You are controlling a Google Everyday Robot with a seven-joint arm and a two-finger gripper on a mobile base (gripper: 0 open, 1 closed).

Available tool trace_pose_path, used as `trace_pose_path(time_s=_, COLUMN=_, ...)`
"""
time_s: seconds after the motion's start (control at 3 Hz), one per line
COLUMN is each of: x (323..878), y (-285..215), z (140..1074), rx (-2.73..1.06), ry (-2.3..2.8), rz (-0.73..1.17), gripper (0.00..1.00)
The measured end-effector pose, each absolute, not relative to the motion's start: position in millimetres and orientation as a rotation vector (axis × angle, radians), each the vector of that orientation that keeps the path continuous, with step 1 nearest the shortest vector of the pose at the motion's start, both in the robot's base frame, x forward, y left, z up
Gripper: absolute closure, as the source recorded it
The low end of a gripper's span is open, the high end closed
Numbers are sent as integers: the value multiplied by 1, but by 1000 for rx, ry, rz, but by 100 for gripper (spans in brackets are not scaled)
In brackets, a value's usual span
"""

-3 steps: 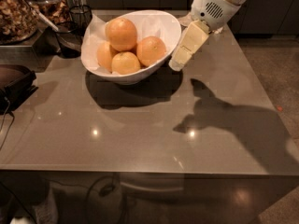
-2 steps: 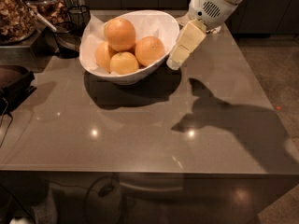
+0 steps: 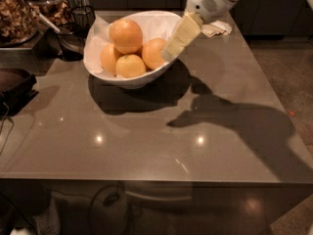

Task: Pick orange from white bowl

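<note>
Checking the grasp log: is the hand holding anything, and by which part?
Nothing appears to be held. The hand hangs at the right rim of the white bowl; the orange lies atop the other fruits, apart from the hand.

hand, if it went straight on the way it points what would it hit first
Probably the right-hand fruit in the white bowl; the hand sits at the bowl's right rim, pointing down-left. Depth is unclear, so the rim could come first.
</note>
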State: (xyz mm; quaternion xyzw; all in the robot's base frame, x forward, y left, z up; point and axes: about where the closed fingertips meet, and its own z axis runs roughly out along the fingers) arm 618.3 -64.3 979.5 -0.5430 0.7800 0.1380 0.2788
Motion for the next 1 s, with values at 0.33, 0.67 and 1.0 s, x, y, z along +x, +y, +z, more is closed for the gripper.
trace_pose_path(time_s=0.33, x=643, y=-38, z=998, rx=-1465, ry=2053, rz=293, gripper=0)
trace_pose_path(time_s=0.67, x=658, y=-10, z=999, rx=-1541, ry=2000, rz=227, gripper=0)
trace_pose_path(time_s=1.0, x=658, y=-11, z=995, rx=-1522, ry=2022, rz=231, gripper=0)
